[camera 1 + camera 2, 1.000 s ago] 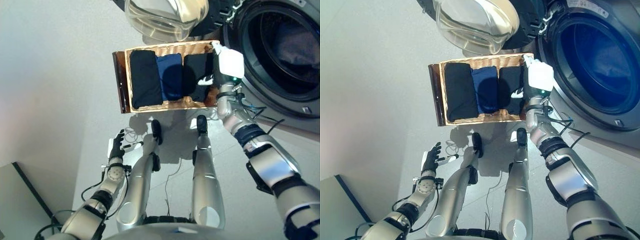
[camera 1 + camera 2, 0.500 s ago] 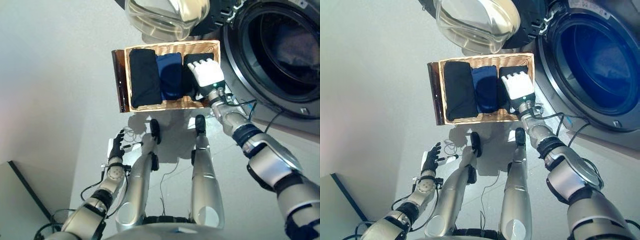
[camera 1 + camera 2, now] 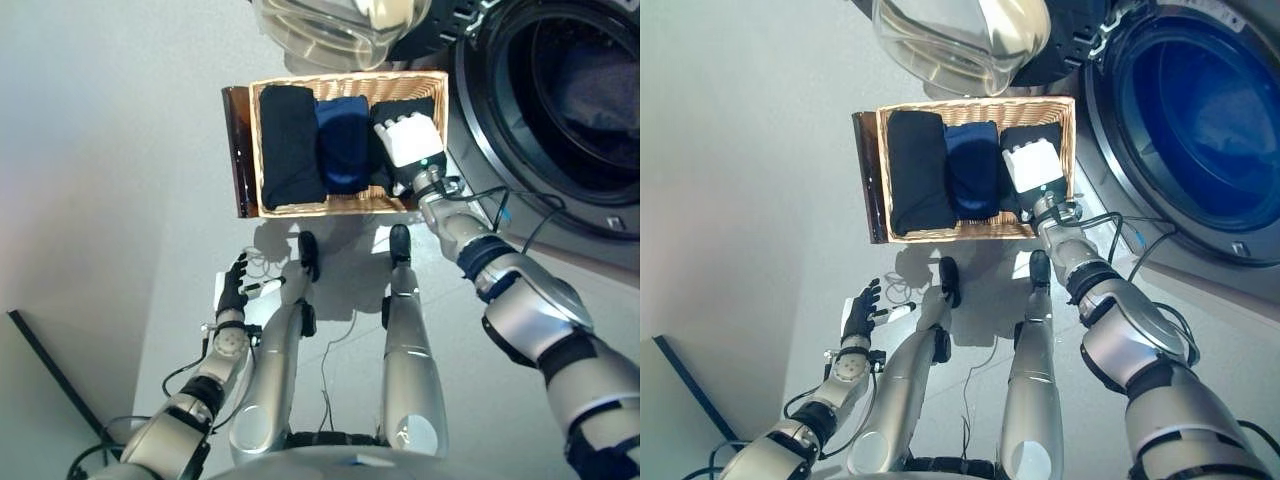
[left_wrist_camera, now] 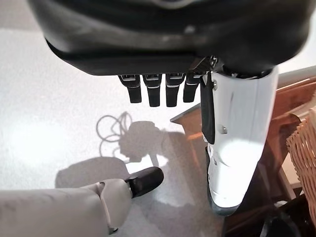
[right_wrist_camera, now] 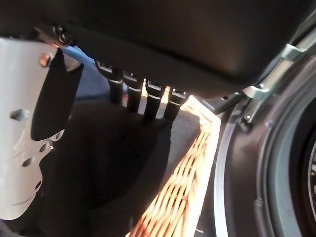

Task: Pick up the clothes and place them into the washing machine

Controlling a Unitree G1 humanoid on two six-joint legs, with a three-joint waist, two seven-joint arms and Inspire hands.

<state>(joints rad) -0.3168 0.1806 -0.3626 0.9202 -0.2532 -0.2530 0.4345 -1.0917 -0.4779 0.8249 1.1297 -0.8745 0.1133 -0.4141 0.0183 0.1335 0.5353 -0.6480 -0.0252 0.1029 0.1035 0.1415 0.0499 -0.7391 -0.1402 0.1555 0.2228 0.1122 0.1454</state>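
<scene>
A: Where did we find the clothes?

B: All three folded items lay side by side in the wicker basket point(image 3: 330, 205) on a low brown wooden stand. A black garment point(image 3: 290, 145) sat farthest from our right fingers, a blue garment point(image 3: 343, 142) in the middle, and a second black garment point(image 3: 1032, 135) directly under those fingers.

A: What was the state of the right hand point(image 3: 408, 142)?

B: It was over the end of the basket nearest the washing machine point(image 3: 560, 110). In the right wrist view the fingers point(image 5: 148, 96) pointed straight down, extended rather than curled, with their tips at the dark cloth; the white-covered thumb point(image 5: 27, 143) stood apart from them. We could not confirm actual contact. Nothing was held.

A: And the left hand point(image 3: 232, 290)?

B: It was low beside the body, well apart from the basket. Its fingers point(image 4: 155, 91) were straight and empty.

A: The machine?

B: Its door point(image 3: 960, 40) stood swung open beyond the right fingertips, above the basket, and the drum opening was just beside the basket's edge.
</scene>
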